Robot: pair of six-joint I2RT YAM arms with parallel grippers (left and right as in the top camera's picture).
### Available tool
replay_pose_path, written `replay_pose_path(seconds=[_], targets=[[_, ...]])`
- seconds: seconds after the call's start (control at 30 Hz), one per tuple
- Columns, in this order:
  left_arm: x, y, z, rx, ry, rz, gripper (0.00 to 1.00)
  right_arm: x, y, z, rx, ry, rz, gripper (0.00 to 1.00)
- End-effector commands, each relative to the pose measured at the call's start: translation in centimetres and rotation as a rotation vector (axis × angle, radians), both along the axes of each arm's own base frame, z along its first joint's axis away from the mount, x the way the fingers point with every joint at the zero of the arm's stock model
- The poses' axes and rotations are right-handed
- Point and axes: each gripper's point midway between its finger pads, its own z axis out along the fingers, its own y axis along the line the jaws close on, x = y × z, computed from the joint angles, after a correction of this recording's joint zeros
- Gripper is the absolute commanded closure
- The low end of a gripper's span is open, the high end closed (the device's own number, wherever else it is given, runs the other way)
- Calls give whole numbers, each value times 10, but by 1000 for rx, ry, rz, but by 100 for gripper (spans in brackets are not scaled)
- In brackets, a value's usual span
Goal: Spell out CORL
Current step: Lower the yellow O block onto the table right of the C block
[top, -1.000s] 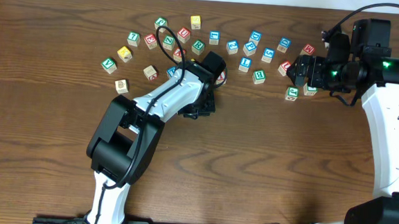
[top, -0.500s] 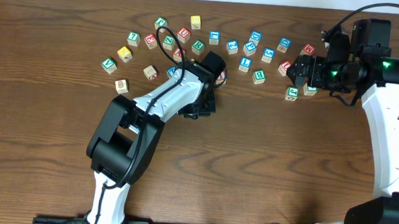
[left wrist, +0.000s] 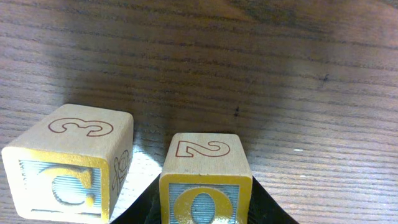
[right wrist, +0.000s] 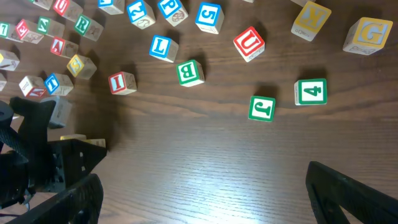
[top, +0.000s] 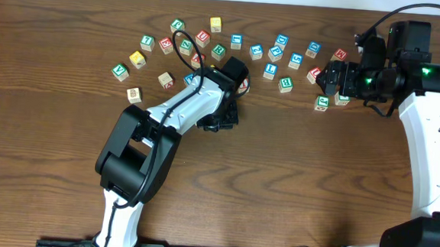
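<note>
In the left wrist view my left gripper [left wrist: 205, 210] is shut on a wooden cube with a yellow O [left wrist: 205, 186], resting on the table. Just left of it, apart by a narrow gap, stands the yellow C cube [left wrist: 68, 163]. From overhead the left gripper [top: 224, 118] hides both cubes. The white cube with the blue L [right wrist: 160, 47] [top: 269, 70] and the white cube with the green R [right wrist: 83, 23] lie loose among the scattered cubes. My right gripper [right wrist: 205, 199] [top: 328, 76] hangs open above bare wood with nothing between its fingers.
Several other letter and number cubes lie in an arc across the far half of the table [top: 294, 166]. A green J [right wrist: 262, 107] and a green 4 [right wrist: 311, 91] lie nearest the right gripper. A red I [right wrist: 121, 82] and a green B [right wrist: 189, 72] lie farther left.
</note>
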Motion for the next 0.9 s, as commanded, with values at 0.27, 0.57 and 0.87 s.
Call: replay_pose_path(seconds=[0.27,0.57,0.87], targets=[[-12,0,-11,-11,65,14,73,3,0,7,-1,-17,-8,1],[-16,-3,-9,-30,84,13,73,3,0,7,-1,-17,-9,1],[-20,-4,-9,-41,103,13,73,3,-2,7,-8,-17,-12,1]])
